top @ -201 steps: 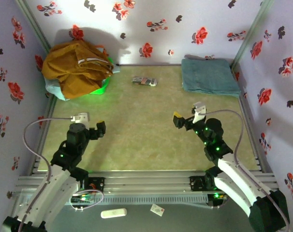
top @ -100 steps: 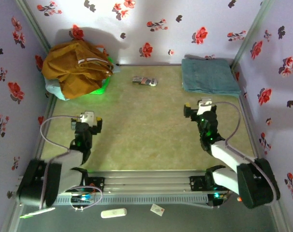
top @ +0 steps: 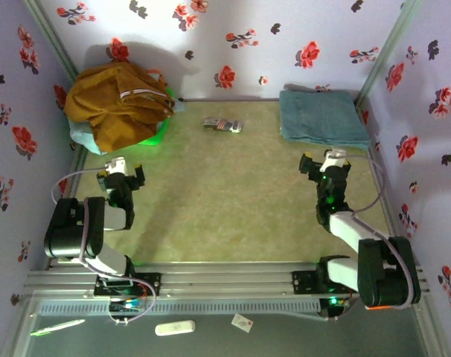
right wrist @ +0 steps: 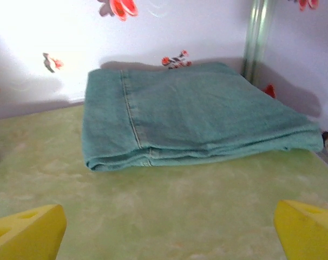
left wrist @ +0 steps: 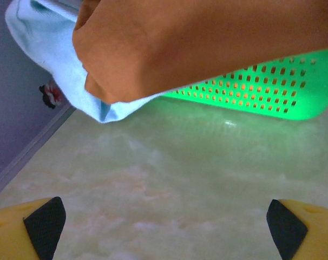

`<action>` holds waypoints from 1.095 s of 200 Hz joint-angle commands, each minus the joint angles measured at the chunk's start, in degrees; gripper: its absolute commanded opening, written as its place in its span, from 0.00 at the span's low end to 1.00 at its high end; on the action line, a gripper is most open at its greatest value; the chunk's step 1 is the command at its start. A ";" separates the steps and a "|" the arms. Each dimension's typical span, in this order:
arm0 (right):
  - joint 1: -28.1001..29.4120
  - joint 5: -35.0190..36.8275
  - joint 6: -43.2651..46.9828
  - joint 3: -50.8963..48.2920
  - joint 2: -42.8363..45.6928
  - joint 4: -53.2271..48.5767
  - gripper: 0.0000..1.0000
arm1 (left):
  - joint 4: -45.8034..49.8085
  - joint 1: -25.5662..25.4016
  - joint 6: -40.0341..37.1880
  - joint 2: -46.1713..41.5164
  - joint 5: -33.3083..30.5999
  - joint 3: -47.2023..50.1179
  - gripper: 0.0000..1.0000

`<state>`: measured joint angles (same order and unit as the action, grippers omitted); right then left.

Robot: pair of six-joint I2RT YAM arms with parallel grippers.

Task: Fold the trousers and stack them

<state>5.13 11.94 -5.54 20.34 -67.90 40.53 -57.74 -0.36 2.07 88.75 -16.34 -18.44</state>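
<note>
The trousers point(top: 322, 117) lie folded as a flat blue denim pile in the back right corner, a stitched seam running across the top layer point(right wrist: 169, 116). My right gripper point(top: 326, 168) is low over the table a little in front of that pile, open, with bare table between its yellow fingers point(right wrist: 169, 227). My left gripper point(top: 121, 177) hovers low at the left side, also open and holding nothing point(left wrist: 164, 222). It points at the basket, about a hand's width short of it.
A green perforated basket point(top: 160, 134) point(left wrist: 272, 92) stands in the back left corner. A mustard garment point(top: 114, 100) point(left wrist: 207, 38) is heaped on it over a pale teal cloth point(top: 82, 137) point(left wrist: 61, 59). A small packet point(top: 222, 125) lies at the back centre. Flowered walls close three sides.
Both arms have moved forward and down. The left gripper has swung left toward the basket, the right one right toward the folded pile. Both stayed open.
</note>
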 commanded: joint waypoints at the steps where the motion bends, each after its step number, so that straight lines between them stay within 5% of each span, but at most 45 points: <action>1: -0.82 -4.23 5.32 0.43 -5.87 2.20 0.99 | 3.89 -0.08 1.89 -0.32 1.77 -2.58 1.00; 28: -1.27 -6.67 5.73 0.31 -14.53 7.33 0.99 | 4.07 -0.08 1.91 -0.51 1.75 -2.53 1.00; 61: -2.14 -1.11 3.32 -2.33 -23.15 21.65 0.99 | 4.13 -0.17 1.89 -0.51 1.75 -2.66 1.00; 80: -2.18 2.10 1.25 1.87 -20.60 8.91 0.99 | 4.21 -0.17 1.89 -0.51 1.75 -2.66 1.00; 219: -3.57 1.50 0.18 1.81 -21.14 10.00 0.99 | 4.26 -0.17 1.80 -0.51 1.75 -2.66 1.00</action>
<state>1.74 12.03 -4.56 21.32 -89.56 49.78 -53.49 -0.38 3.14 88.75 -14.92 -20.64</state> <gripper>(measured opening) 0.992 0.997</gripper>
